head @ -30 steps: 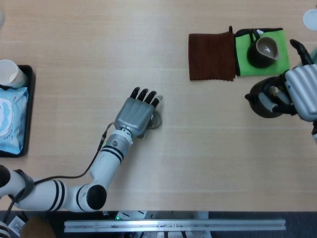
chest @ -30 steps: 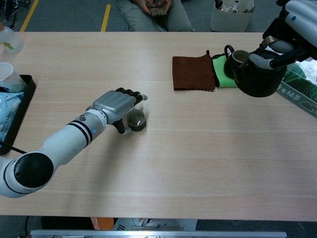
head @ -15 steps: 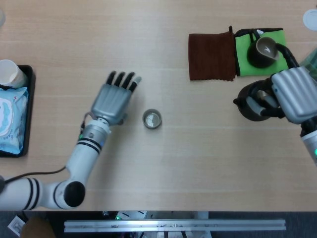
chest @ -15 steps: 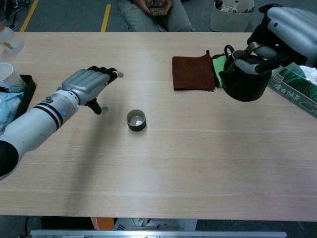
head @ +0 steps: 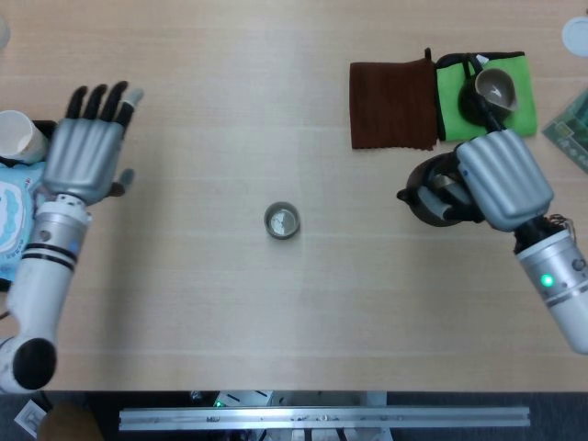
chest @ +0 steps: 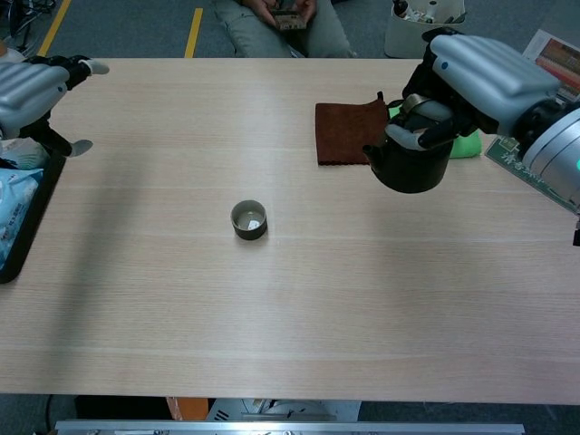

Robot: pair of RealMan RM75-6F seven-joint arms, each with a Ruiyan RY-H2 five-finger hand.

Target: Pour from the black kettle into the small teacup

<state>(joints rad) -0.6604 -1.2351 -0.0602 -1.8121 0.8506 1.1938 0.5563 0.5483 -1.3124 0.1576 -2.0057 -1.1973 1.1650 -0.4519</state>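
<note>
The small teacup [head: 282, 221] stands alone near the middle of the table [head: 276, 110], upright. To its right, well apart, the kettle [head: 434, 195] hangs above the tabletop in the right hand [head: 501, 179], spout toward the teacup. Behind the kettle two cloths lie side by side, touching: one cloth [head: 393, 105] to the left, the other mat [head: 455, 115] to the right (a pitcher [head: 493, 90] sits on that one). At the far left edge a tray [chest: 23, 231] holds a packet [head: 14, 220] and a paper cup [head: 20, 136], and the left hand [head: 84, 152] hovers over its inner edge.
</note>
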